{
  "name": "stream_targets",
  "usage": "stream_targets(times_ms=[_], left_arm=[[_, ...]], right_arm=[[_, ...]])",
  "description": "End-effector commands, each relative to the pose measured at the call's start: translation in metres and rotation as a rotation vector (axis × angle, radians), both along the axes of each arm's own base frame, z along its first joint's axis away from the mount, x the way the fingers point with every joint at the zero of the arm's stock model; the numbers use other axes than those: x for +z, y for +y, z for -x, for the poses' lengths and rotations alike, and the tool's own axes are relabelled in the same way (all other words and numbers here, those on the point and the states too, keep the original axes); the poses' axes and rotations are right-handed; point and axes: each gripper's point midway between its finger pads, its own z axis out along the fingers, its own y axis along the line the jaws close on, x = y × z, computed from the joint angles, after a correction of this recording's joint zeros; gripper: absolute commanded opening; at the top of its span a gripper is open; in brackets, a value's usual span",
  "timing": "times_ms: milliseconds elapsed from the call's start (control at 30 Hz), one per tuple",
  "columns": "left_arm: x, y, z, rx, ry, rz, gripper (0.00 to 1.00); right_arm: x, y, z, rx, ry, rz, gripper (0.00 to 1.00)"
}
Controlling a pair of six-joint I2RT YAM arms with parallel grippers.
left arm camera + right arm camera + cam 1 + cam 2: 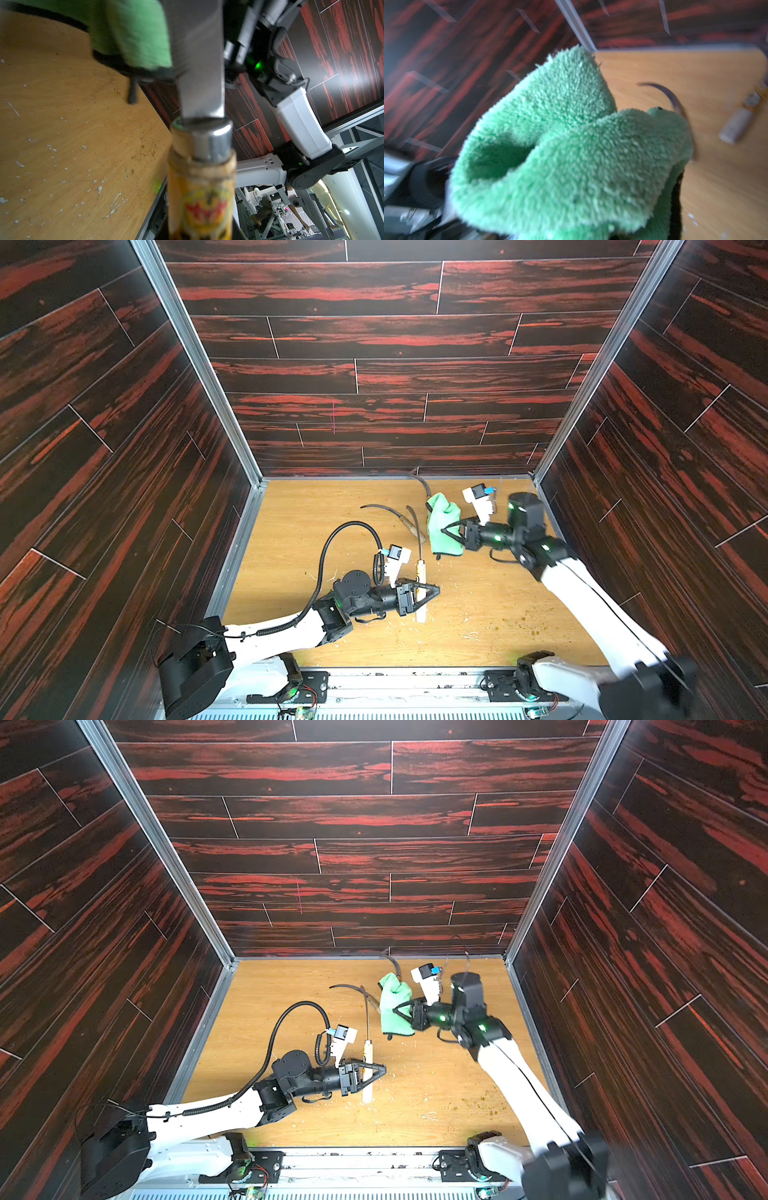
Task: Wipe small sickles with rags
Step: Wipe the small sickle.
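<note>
My left gripper (431, 590) is shut on the pale wooden handle of a small sickle (420, 572), near the middle of the table. The thin dark blade (366, 1006) of this sickle points toward the back wall. In the left wrist view its handle (200, 197) carries a yellow label, and the blade (199, 62) runs close beside the rag (135, 31). My right gripper (444, 529) is shut on the light green fluffy rag (444, 522), held just right of that blade. Whether they touch I cannot tell. A second sickle (395, 514) lies on the table behind. A third sickle's blade (424, 486) shows behind the rag.
A wooden table (291, 572) is boxed in by dark red panel walls on three sides. A black ribbed cable (353, 526) loops above my left arm. Crumbs (519, 622) are scattered at the front right. The arm bases stand along the front rail (395, 680).
</note>
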Motion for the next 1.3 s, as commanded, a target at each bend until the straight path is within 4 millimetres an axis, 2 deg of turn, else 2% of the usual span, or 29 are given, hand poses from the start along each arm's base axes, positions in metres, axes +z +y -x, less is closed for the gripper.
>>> stream_targets(times_ms=[0,167,400,733,1033,1267], left_arm=[[0.021,-0.002,-0.005,0.008,-0.053,0.058,0.0],[0.029,-0.011,-0.006,-0.025,-0.038,0.117,0.0],[0.03,-0.016,-0.006,-0.042,-0.021,0.148,0.0],[0.029,-0.021,-0.005,-0.068,-0.012,0.141,0.0],[0.027,-0.026,-0.003,-0.096,-0.002,0.135,0.0],[0.026,-0.028,-0.001,-0.11,0.002,0.129,0.0]], right_arm=[[0.005,0.008,0.027,0.077,-0.005,-0.028,0.0],[0.01,0.021,0.041,0.138,-0.028,-0.04,0.0],[0.012,0.034,0.045,0.194,-0.025,-0.063,0.0],[0.012,0.048,0.029,0.216,0.011,-0.111,0.0],[0.026,0.056,0.015,0.222,-0.005,-0.131,0.0],[0.028,0.06,0.001,0.208,-0.003,-0.12,0.0]])
